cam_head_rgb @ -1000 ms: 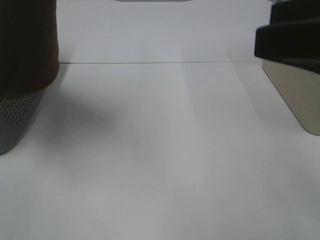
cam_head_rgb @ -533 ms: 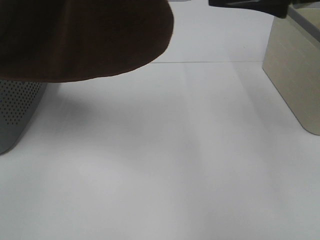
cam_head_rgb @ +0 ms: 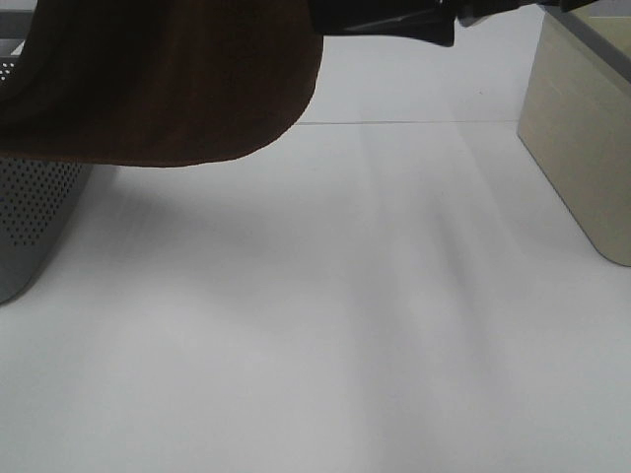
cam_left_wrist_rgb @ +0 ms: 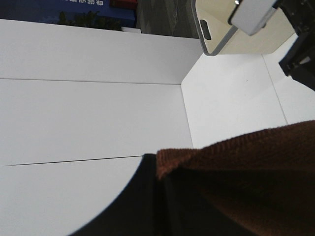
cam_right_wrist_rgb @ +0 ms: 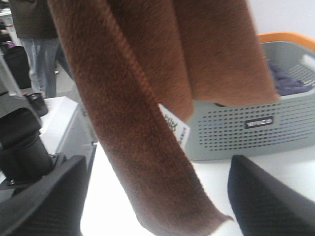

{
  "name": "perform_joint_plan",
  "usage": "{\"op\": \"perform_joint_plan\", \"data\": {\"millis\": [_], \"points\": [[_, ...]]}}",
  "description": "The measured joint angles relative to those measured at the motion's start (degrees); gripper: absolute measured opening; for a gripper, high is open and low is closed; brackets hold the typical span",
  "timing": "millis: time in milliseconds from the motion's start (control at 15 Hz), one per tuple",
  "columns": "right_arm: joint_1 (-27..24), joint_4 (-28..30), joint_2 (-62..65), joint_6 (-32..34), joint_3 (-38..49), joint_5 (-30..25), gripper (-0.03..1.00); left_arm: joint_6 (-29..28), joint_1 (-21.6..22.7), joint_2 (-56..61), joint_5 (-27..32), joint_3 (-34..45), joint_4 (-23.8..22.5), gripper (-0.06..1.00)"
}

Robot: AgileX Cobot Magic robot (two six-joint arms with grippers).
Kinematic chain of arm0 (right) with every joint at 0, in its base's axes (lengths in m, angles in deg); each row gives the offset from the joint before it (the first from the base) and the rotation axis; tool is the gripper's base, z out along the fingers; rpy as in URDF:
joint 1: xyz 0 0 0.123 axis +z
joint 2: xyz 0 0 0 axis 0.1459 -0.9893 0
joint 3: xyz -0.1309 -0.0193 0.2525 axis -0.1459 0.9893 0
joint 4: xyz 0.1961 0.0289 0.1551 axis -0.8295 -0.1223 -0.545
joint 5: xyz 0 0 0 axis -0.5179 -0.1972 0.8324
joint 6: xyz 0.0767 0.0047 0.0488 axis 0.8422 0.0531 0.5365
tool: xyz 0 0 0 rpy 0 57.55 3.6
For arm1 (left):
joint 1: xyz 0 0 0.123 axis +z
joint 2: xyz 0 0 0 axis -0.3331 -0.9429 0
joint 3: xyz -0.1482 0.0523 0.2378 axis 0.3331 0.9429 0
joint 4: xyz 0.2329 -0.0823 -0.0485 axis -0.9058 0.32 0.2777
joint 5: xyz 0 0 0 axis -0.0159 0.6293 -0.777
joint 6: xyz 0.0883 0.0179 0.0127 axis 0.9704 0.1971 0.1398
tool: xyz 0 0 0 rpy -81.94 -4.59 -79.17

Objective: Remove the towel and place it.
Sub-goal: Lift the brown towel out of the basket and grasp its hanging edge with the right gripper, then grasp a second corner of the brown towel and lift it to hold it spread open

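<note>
High camera gives you the towel (cam_head_rgb: 168, 89) as a dark maroon mass hanging at upper left. Its lower edge overlaps the top of the grey perforated basket (cam_head_rgb: 30, 207) in that view, and it hangs clear of the white table (cam_head_rgb: 315, 325). The beige bin (cam_head_rgb: 582, 148) stands well apart at right. Your right wrist camera shows the right gripper (cam_right_wrist_rgb: 157, 167): fingers spread wide, the towel's folds hanging between them and touching neither as far as you can see. It also shows a white label (cam_right_wrist_rgb: 176, 127) on one fold and blue cloth (cam_right_wrist_rgb: 285, 78) inside the basket behind. Left wrist camera alone shows the left gripper (cam_left_wrist_rgb: 156, 169), clamped on the towel's hemmed edge, cloth spilling away beside its dark finger.
</note>
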Motion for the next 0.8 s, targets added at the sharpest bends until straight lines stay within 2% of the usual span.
{"op": "perform_joint_plan", "data": {"millis": [200, 400, 533, 667, 800], "points": [[3.6, 0.3, -2.9, -1.1, 0.0, 1.1, 0.76, 0.1, 0.0, 0.0, -1.7, 0.0, -0.2, 0.0], [3.7, 0.3, -3.4, -1.2, 0.0, -0.3, 0.76, -2.2, 0.0, -1.2, -2.2, 0.0, -2.3, 0.0], [3.7, 1.3, -3.4, -1.2, 0.0, -0.6, 0.72, -3.2, 0.0, -2.1, -2.3, 0.0, -2.9, 0.0], [3.7, 1.7, -3.4, -1.2, 0.0, -0.6, 0.58, -4.1, 0.0, -2.2, -2.4, 0.0, -3.9, 0.0], [3.7, 2.6, -3.4, -0.9, 0.0, 0.7, 0.37, -4.9, 0.0, -2.2, -2.5, 0.0, -4.6, 0.0]]}}
